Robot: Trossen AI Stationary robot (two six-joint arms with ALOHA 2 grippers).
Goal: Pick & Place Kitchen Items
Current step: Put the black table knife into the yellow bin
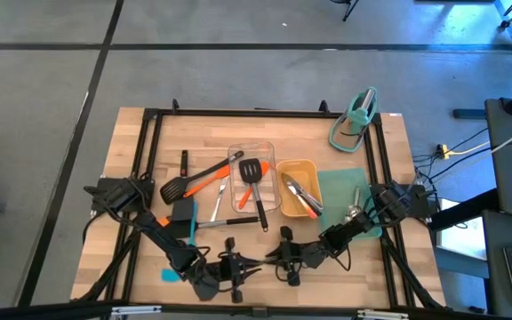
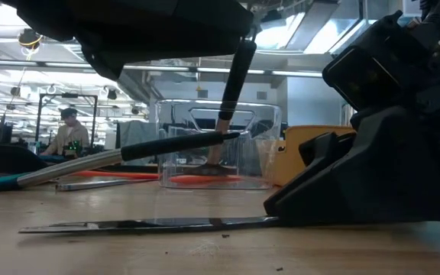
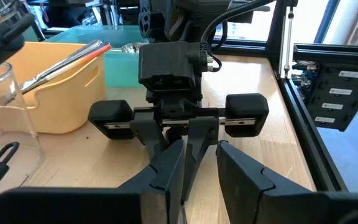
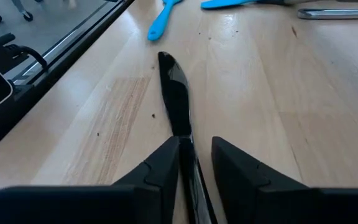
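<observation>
While my two arms face each other at the near edge of the surface [image 1: 132, 133], I see the right pincer [image 4: 194, 155] low over the wood with a slim black utensil [image 4: 176, 93] lying flat between its fingers; the gap on one side is plain, so I cannot tell whether it is clenched on it or only straddling it. In the low view that utensil [image 2: 151, 224] rests flat on the wood, running out from under the dark arm. The left pincer [image 3: 197, 165] points at the right arm's wrist, its fingers a little apart with nothing between them.

Farther back, a black slotted turner [image 1: 252, 171] with an orange handle lies to the left of the clear tray [image 1: 265, 149], and a second black turner [image 1: 178, 188] lies across that tray. Tongs [image 1: 300, 197] sit in the yellow tray [image 1: 296, 167]. A blue spatula [image 4: 160, 22] lies on the wood near the left arm.
</observation>
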